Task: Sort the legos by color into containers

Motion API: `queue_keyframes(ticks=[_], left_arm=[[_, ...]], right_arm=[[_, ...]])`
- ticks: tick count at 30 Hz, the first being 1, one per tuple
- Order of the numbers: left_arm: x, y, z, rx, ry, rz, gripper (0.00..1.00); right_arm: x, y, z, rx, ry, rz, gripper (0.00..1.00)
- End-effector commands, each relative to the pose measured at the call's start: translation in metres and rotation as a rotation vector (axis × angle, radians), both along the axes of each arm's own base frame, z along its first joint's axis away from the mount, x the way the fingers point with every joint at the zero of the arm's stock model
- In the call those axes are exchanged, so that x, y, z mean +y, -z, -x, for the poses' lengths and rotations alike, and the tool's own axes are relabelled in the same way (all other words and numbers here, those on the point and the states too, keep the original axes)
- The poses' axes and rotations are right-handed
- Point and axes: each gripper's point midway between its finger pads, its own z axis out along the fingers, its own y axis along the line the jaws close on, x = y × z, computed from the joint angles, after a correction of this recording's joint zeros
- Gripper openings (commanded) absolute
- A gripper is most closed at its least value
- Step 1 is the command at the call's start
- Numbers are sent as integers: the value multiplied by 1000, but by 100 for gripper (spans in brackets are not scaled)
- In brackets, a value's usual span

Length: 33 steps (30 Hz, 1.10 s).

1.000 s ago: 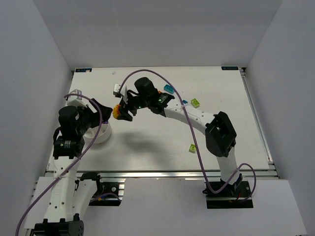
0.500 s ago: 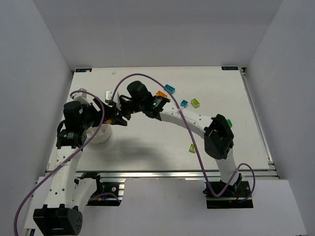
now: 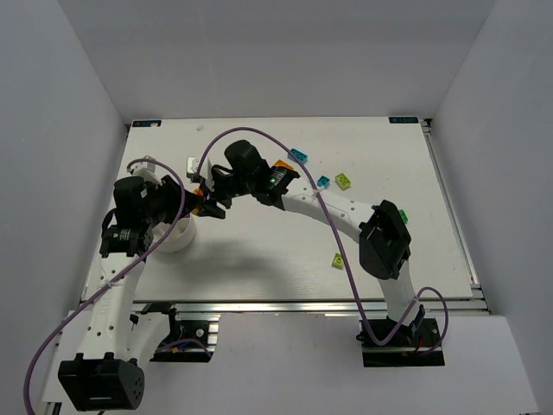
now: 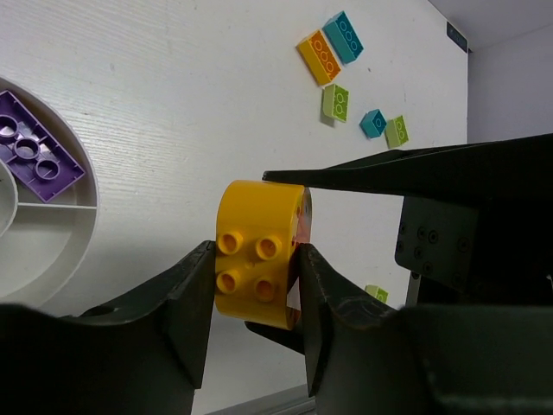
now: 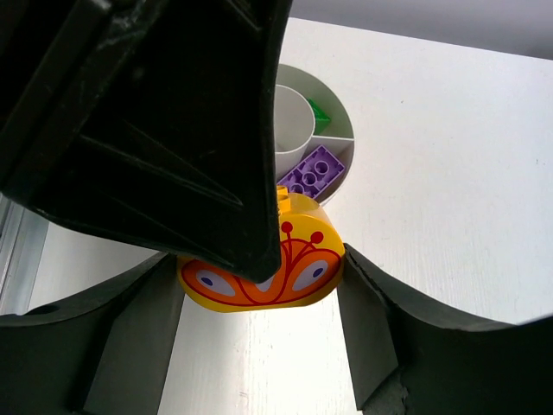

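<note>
The left arm (image 3: pixel 130 216) and the right arm (image 3: pixel 324 207) are bent in toward each other. The left gripper (image 4: pixel 255 259) and the right gripper (image 5: pixel 259 268) are both closed on one yellow brick (image 4: pixel 251 216).

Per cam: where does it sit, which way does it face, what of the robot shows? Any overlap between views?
Top external: above and behind the bases, looking down on the table; left arm and right arm in view.
Left wrist: on the left arm, looking across the tabletop past the left claw, shut on the yellow brick.
Right wrist: on the right arm, looking down past the right claw toward the bowl.
Shared: both wrist views show that brick and the bowl's purple brick.
</note>
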Motion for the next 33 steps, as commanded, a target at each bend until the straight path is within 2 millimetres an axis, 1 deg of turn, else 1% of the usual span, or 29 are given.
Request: queue_keyframes(ticks=[1,2,6,8,9,10,12,13,15,16,17,21,24,25,26,27,28,29,30,31,32,33], left_arm=[[-4,-9,-3,-13,24,14,47],[-2,-9,-4,-12,17,13,48],[-3,-10,-7,-13,26,16,45],[-4,-10,-7,-8,33,20,33],[-5,-10,-7,-10,37,21,27],[-5,-10,-8,-7,39,19,15],[-2,-10,-8,-3,23,7,3],[0,-11,-7,-3,12,1,0],[4,-11,-7,-1,-8,-11,0],[7,-15,-8,-9,-24,-24,0],[9,-13,-8,-2,-28,-34,0],[18,-16,-8,-9,-69,-72,0],[29,-17,-8,-5,-119,-115,0],[37,-19,-10,-8,-159,-140,0],[44,-18,-9,-2,-187,-165,0],[49,-18,-9,-1,-211,-183,0],[61,-16,-9,3,-259,-228,0],[70,-14,-9,8,-302,-258,0],[76,-13,-8,5,-328,-275,0],[82,-14,-9,-4,-358,-293,0],[95,-11,-7,-3,-413,-337,0],[100,-11,-6,-11,-440,-349,0]], right_arm=[[1,-34,3,-54,-22,-64,3],[0,-35,3,-56,-23,-65,3],[-2,-38,6,-48,-31,-68,6],[-4,-40,5,-49,-29,-71,10],[0,-40,13,-48,-44,-72,13],[-3,-42,8,-49,-35,-74,25],[-4,-41,8,-45,-32,-74,37],[-4,-40,8,-43,-30,-71,55],[-5,-42,8,-40,-30,-75,71],[-6,-40,7,-36,-26,-72,88],[-7,-41,6,-38,-20,-73,89],[-8,-39,5,-36,-7,-71,89],[-13,-33,3,-29,13,-59,89],[-16,-35,2,-32,22,-61,89],[-20,-27,2,-22,34,-46,89],[-23,-24,2,-14,41,-40,89],[-31,-18,0,4,59,-28,89],[-35,-15,1,12,66,-23,89],[-40,-10,0,22,75,-16,89],[-46,-16,1,24,81,-26,89],[-56,-3,-2,50,101,-10,89],[-61,2,-1,62,106,-4,83]])
